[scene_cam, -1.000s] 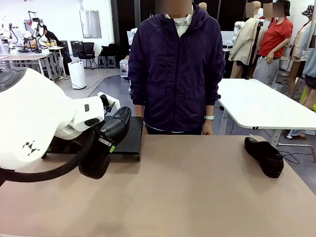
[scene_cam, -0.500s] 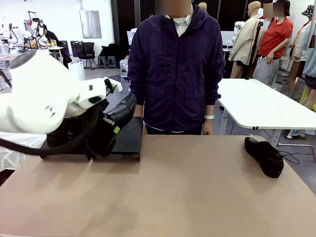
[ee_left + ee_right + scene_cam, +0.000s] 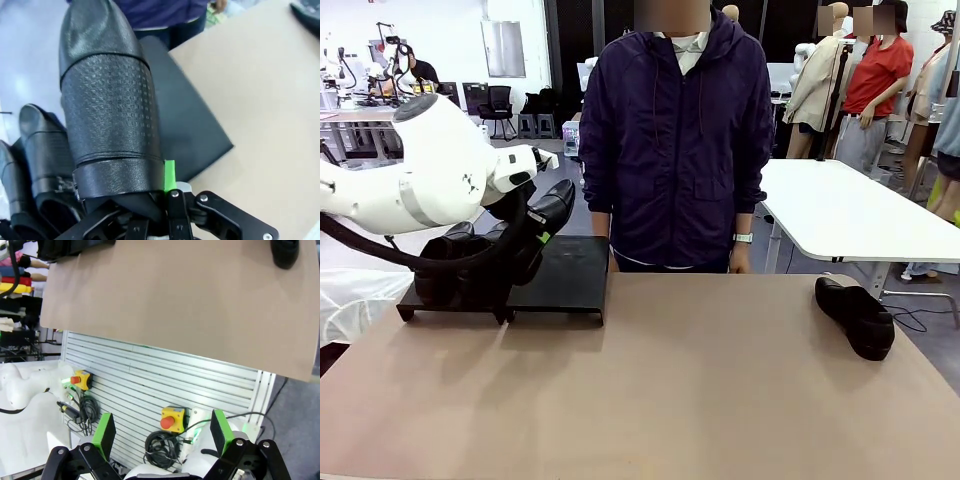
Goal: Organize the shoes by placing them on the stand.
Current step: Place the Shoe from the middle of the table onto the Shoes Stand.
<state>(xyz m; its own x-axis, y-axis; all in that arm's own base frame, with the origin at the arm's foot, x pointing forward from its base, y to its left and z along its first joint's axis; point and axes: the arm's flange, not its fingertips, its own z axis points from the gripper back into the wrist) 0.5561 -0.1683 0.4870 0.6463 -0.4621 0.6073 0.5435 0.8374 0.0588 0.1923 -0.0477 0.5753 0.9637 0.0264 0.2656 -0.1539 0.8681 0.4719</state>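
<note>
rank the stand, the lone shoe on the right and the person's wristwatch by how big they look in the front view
1. stand, clearly largest
2. lone shoe
3. wristwatch, by far smallest

you've got four shoes (image 3: 857,318) and one stand (image 3: 565,275). two sit on the stand, one just above it, one well to its right.
</note>
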